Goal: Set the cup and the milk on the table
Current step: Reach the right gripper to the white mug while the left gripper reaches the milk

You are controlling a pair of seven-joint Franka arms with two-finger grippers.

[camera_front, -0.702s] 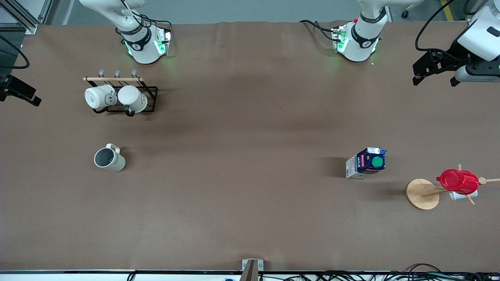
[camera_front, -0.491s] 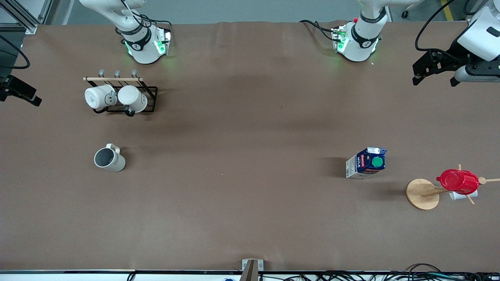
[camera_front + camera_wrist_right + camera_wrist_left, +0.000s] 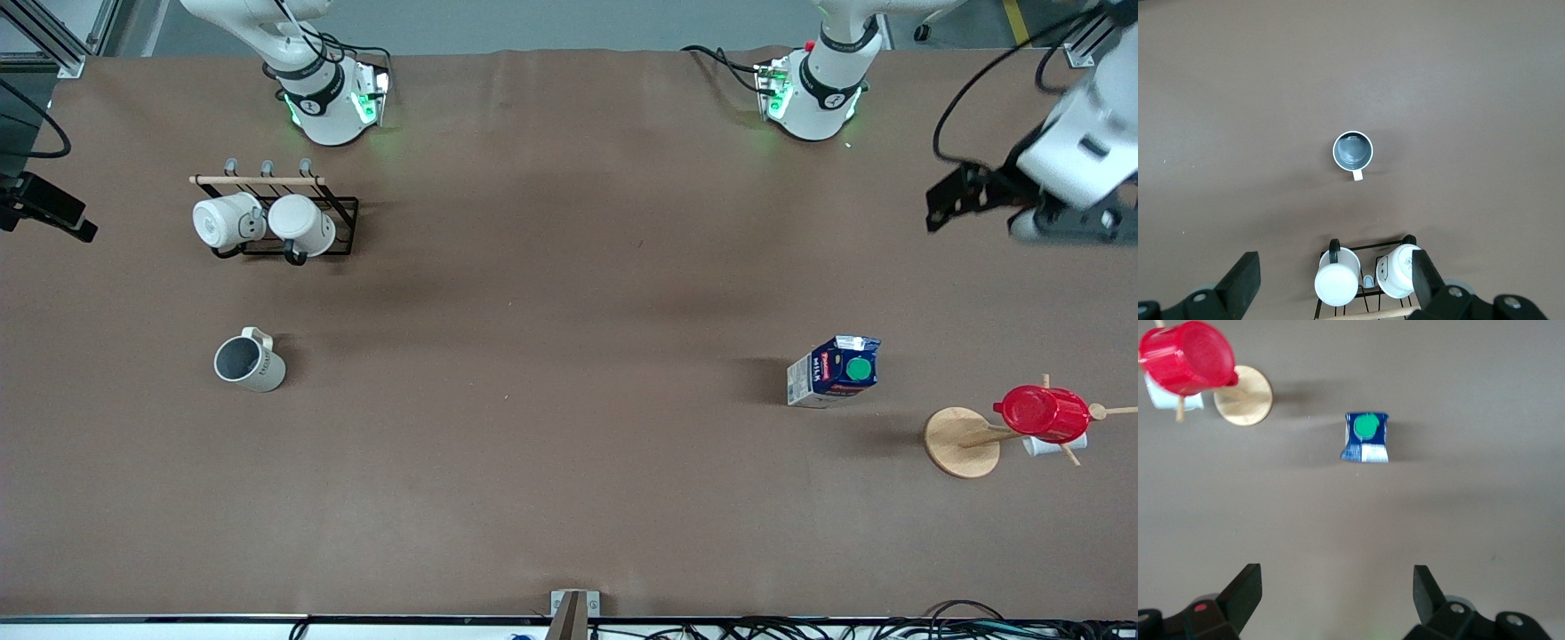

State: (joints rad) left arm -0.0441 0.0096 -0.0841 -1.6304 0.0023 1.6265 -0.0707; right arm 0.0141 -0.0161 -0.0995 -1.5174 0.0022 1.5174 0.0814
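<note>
Standing upright on the bench (image 3: 569,462), the cup (image 3: 248,362) showed an empty dark grey inside; the black wire rack (image 3: 342,233) at its 12 o'clock carried two white mugs (image 3: 264,222). The milk carton (image 3: 834,371) stood capped toward the left arm's end, a red cup (image 3: 1042,412) hanging on a wooden mug tree (image 3: 963,442) at its 4 o'clock. The left tool (image 3: 1337,595) hung over bare bench, fingers spread apart. The right tool (image 3: 1335,280), fingers likewise apart, hung over the rack, largely cut off in the front view.
</note>
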